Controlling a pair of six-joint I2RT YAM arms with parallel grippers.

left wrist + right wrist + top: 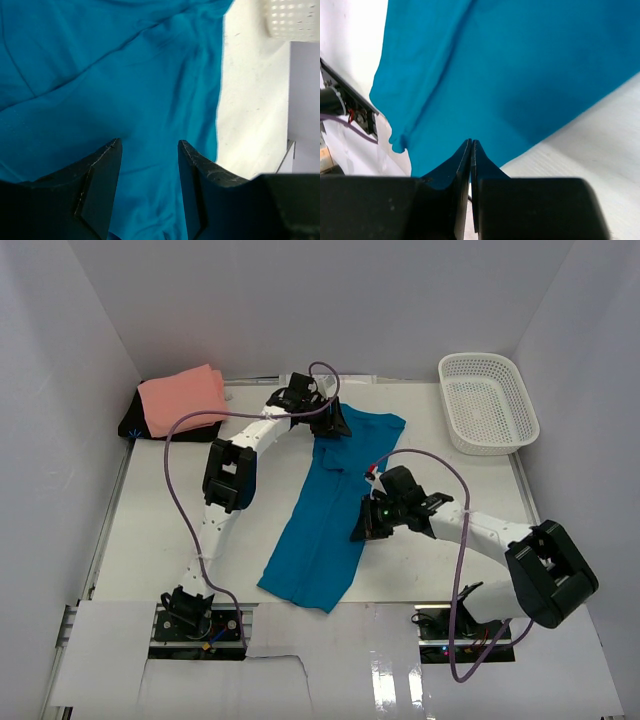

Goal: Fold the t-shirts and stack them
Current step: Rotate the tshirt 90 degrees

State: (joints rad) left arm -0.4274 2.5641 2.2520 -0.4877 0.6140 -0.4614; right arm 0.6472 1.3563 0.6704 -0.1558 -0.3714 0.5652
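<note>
Progress: roughly midway by my reading. One pink t-shirt (182, 398) lies folded at the far left corner of the table (160, 540), resting on a dark folded item (133, 426) that could be another garment, though I cannot tell. That looks like the start of the stack. The teal t-shirt (325, 530) lies at mid-table as a long narrow strip running from the far end toward the near edge. It appears to have been narrowed lengthwise, but it is not yet folded short and not yet stacked. The left gripper (335, 425) sits over the far end of the strip; in its wrist view the jaws stand well apart over teal cloth with nothing between them. The right gripper (362, 525) is at the strip's right edge, about halfway along. Its jaws are pressed together with the tips at the cloth's border, and I cannot tell whether any hem is nipped. The white basket (495, 448) at far right holds nothing that I can see. Left to do, as I judge it: cross-folds on the teal shirt, then carrying it to the pink one. Writing: no brand, label or print readable on shirts, basket or arms; only a small green light shows on the right arm.
</note>
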